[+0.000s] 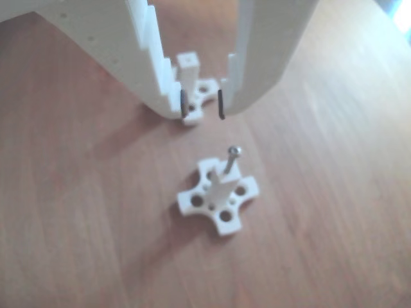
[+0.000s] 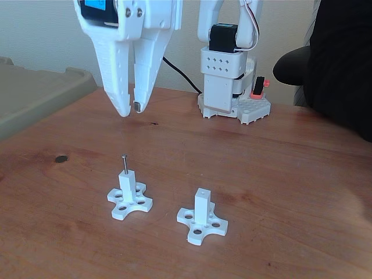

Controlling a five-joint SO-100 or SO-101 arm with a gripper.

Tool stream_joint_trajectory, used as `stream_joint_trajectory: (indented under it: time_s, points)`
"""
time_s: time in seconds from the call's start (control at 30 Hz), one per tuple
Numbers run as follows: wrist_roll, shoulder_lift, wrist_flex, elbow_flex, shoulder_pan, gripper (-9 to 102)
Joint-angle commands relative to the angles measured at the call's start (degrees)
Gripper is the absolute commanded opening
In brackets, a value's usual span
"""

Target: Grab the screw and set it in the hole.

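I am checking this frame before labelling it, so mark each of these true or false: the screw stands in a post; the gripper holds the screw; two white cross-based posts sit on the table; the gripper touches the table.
1. The screw stands upright in the top of a white post. True.
2. The gripper holds the screw. False: its jaws are apart and hold nothing, above the table.
3. Two white cross-based posts sit on the wooden table. True: the second post carries no screw.
4. The gripper touches the table. False: in the fixed view it hangs above it.
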Motion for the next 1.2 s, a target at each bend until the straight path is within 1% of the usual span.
stream_joint_trajectory:
  time_s: [0.0, 0.67, 1.17]
  points:
    - [0.53, 0.00, 0.18, -5.98, -0.18, 7]
    - [1.23, -10.28, -1.05, -11.69, 0.62, 8]
    - [2.11, -10.99, -1.49, -11.25, -1.41, 8]
